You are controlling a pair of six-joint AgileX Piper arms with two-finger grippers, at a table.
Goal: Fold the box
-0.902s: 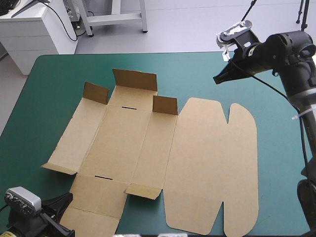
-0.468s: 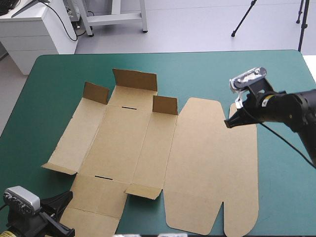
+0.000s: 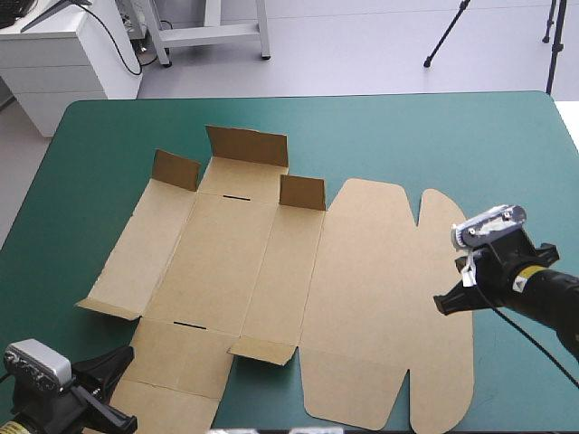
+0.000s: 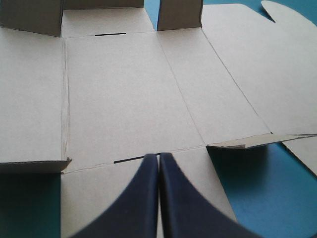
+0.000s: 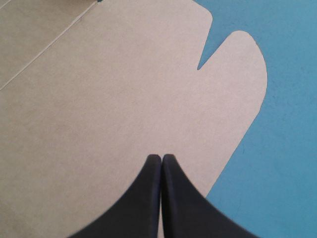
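right fingers (image 3: 441,306) closed, now lower over box (image 3: 362,289) | left fingers (image 4: 158,157) closed (tips touching)

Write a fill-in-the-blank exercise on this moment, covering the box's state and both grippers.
1. The box lies mostly ____ on the teal-green cover.
2. The left gripper and the right gripper both have their fingers ____.
3. The flaps standing upright at the box's far end number ____.
Missing words: flat; shut; three.
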